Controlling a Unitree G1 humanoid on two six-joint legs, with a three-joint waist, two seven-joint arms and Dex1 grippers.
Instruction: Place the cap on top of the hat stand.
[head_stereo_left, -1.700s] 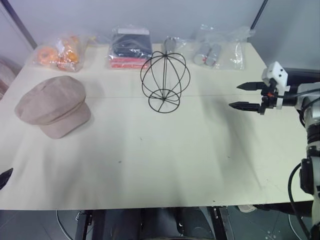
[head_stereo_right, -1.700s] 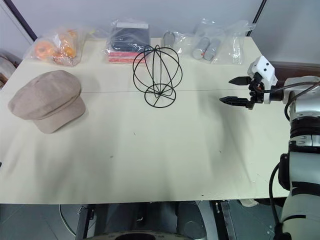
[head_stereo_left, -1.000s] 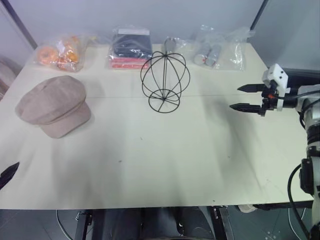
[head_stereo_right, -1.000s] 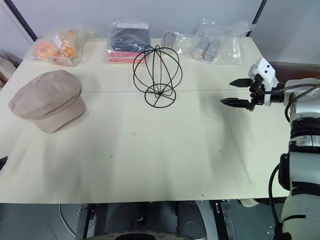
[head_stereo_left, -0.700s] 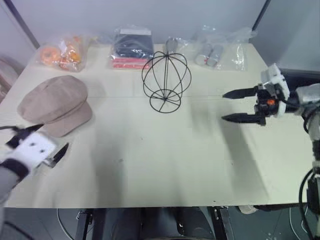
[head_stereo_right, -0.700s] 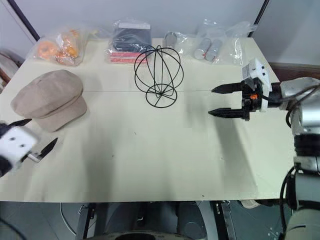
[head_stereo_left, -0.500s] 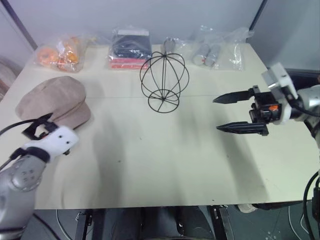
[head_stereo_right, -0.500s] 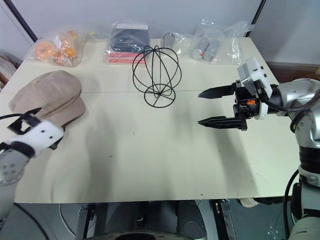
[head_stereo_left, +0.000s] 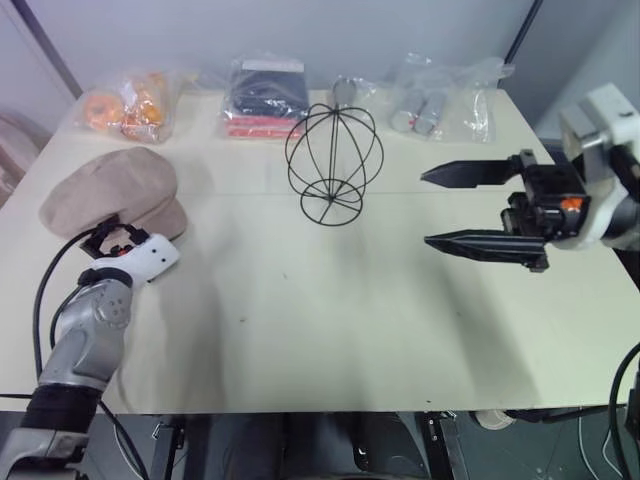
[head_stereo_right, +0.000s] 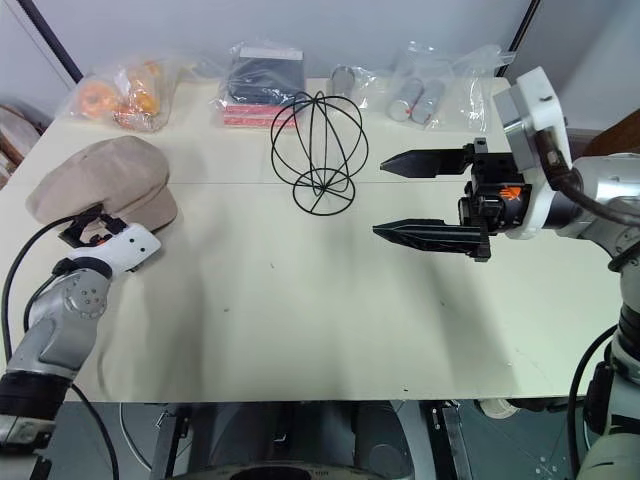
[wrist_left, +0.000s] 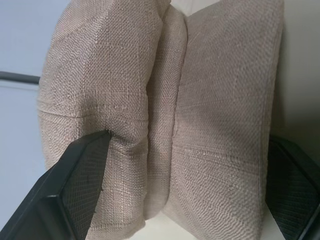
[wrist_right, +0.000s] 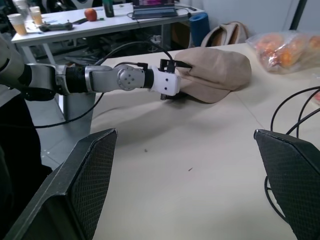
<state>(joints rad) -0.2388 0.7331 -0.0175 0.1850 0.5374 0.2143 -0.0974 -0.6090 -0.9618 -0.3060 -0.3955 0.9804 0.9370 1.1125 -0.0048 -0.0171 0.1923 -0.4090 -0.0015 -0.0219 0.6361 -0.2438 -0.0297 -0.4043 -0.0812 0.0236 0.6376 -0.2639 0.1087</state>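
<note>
Cap (head_stereo_left: 110, 192) lies at about nine o'clock of the hat stand (head_stereo_left: 334, 165), well apart; it looks soft, light and floppy, so the stiffer brim is probably the best hold. The left gripper (head_stereo_left: 108, 240) stands spread wide astride that brim, unclenched, while the right gripper (head_stereo_left: 470, 208) gapes empty at three o'clock.

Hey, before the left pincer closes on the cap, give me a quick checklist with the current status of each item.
1. Left pincer open: ok, fingers spread on either side of the cap.
2. Cap between the fingers: ok, the left wrist view shows brim and crown in the gap.
3. Grip closed on the cap: not ok, not yet.
4. Hat stand upright and bare: ok.
5. Right pincer clear of the stand: ok, open and off to the stand's right.
6. Bags at the table's far edge clear of the stand: ok.
</note>
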